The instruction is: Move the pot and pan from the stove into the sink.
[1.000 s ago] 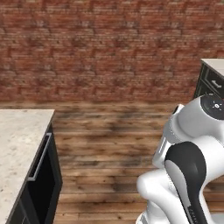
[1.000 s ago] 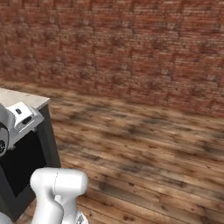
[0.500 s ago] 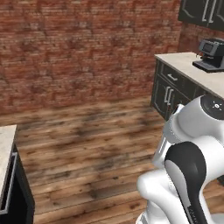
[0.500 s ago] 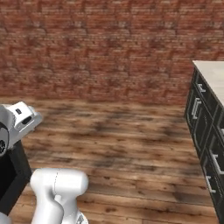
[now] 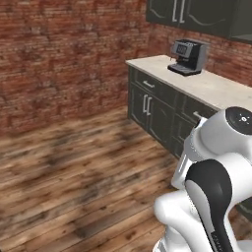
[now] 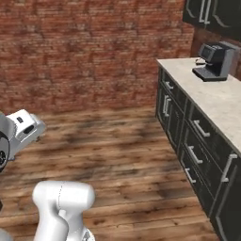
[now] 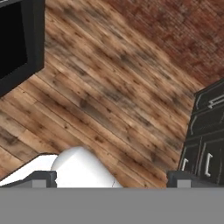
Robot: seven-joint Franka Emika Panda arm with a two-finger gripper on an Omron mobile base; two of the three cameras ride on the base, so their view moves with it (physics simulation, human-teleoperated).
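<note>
The pot, the pan, the stove and the sink are out of view. In the hand view my gripper is open, its two dark fingertips standing far apart at the bottom with nothing between them. It points down at the wooden floor. My white arm fills the lower right of the left base view.
A light counter on dark cabinets runs along the right, with a black coffee machine on it. A brick wall closes the far side. A black appliance front is at the hand view's upper left. Open wooden floor lies between.
The whole picture has shifted: the base has turned right. The counter at the left slid out of frame and the counter with the coffee machine came in. The gripper stayed open.
</note>
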